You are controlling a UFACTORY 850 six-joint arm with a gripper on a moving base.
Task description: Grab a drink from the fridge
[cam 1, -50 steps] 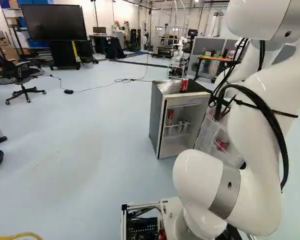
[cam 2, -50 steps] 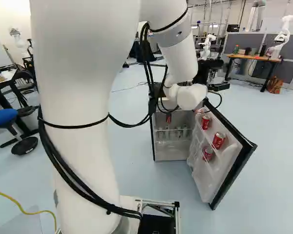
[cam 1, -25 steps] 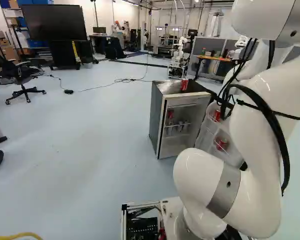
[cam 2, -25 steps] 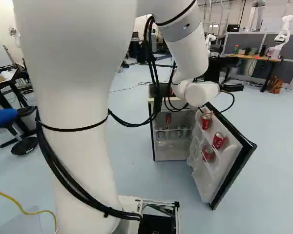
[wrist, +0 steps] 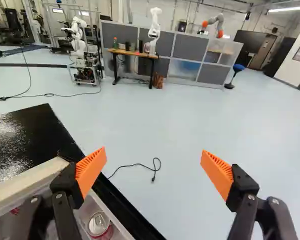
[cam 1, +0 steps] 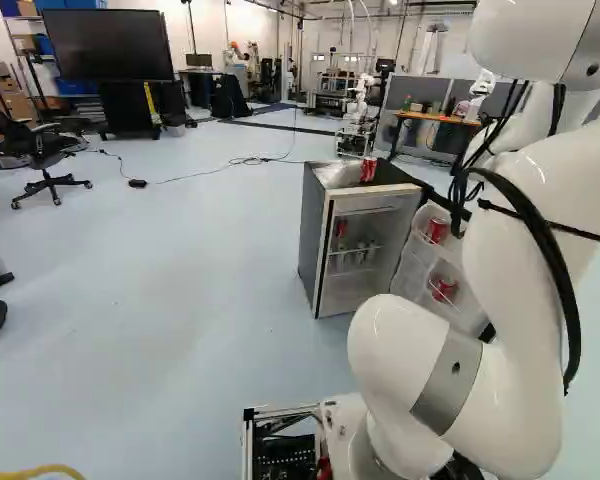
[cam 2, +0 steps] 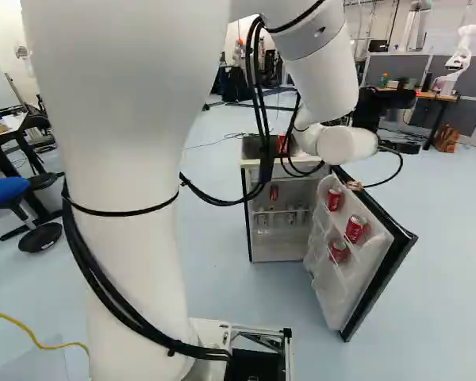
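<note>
So the gripper [cam 2: 374, 109] is released, its two fingers spread wide with the orange pads [wrist: 91, 170] well apart. A thin black cable [wrist: 139, 164] shows between the fingers in the wrist view, and there's a lot of pale floor [wrist: 180, 115] ahead. The arm [cam 1: 515, 330] reaches forward to the mini fridge [cam 1: 315, 230], whose door [cam 2: 329, 298] hangs open to the right.

Drinks-wise, three red soda cans sit in the door racks: one high up [cam 2: 334, 198], one a bit lower and farther right [cam 2: 355, 228], and one below those [cam 2: 339, 252]. The wrist view looks down onto the silver top of a can [wrist: 100, 225] in the door, below the finger on the fridge side; can't tell which of the three that is. Another red can [cam 1: 368, 171] stands on the fridge's black top [wrist: 22, 140], and one more [cam 2: 274, 193] is inside the main compartment, up above some small containers [cam 1: 360, 252] I can't really make out.

Farther back there's a wooden-topped desk [wrist: 132, 52] with another robot [wrist: 154, 30] standing by it, plus a brown bag [wrist: 158, 81] on the floor near the desk's leg. In the left base view, a big black screen [cam 1: 107, 45] and an office chair [cam 1: 40, 150] are off to the left.
</note>
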